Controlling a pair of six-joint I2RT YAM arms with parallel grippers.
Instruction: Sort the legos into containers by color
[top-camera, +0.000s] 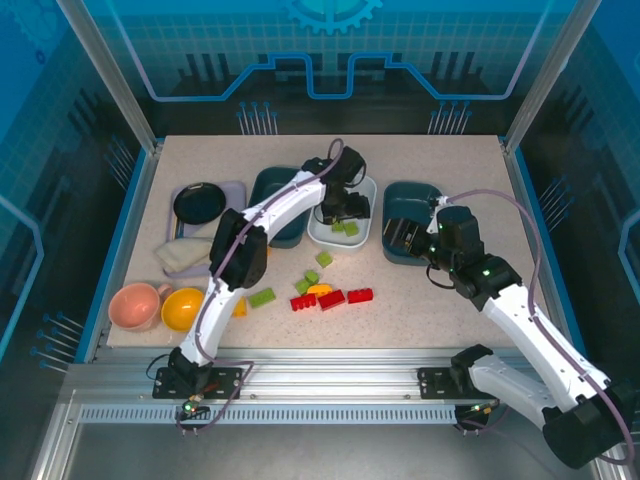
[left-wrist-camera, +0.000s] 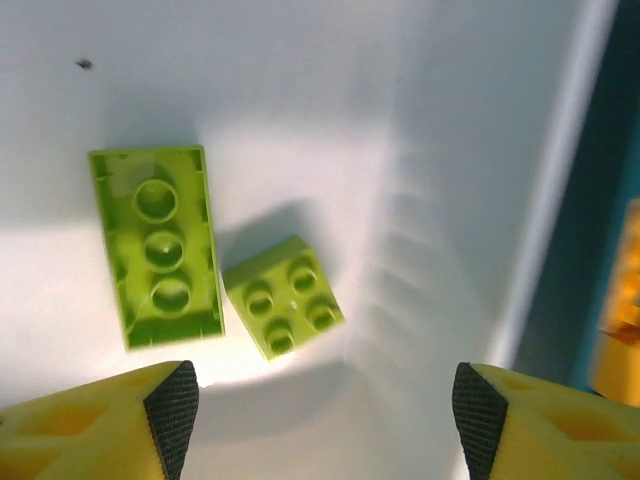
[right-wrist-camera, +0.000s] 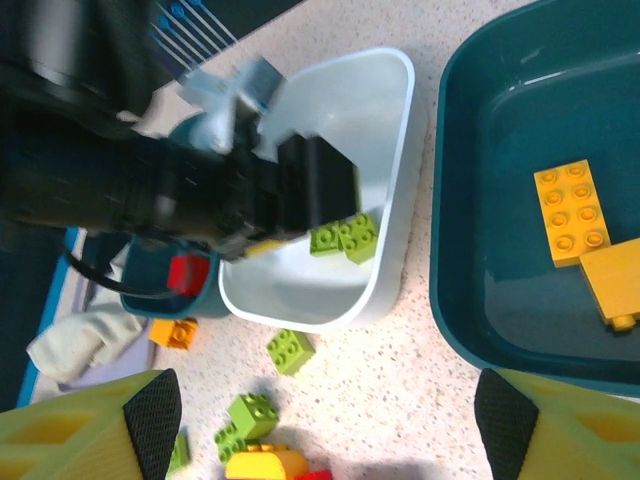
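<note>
Farthest left of the three containers, the left teal tray (top-camera: 268, 185) lay partly under the reaching left arm. Next to it, the left claw (left-wrist-camera: 320, 400) hung over the white tray (left-wrist-camera: 300, 100) with its jaws spread wide and nothing between them. Two legos lay on the tray floor just beyond its fingertips: a long green brick (left-wrist-camera: 160, 250), studs down, its long axis running away from the claw, and a square green brick (left-wrist-camera: 283, 297) touching it at a corner and turned askew. From the overhead view, the unsorted pile sat on the counter (top-camera: 390, 320) toward the near edge from that claw, between the two arms. One loose green brick (top-camera: 324, 258) lay closest to the white tray. The red bricks (top-camera: 331, 299) lay further toward the near edge, strung out in a row that ran left to right. Judging by this, the left arm was nearer the green pieces and would need to draw back toward its base to reach them. To the right, the right claw (right-wrist-camera: 320, 410) was likewise agape and empty, over the right teal tray (right-wrist-camera: 470, 150), where yellow bricks (right-wrist-camera: 572, 212) rested.
</note>
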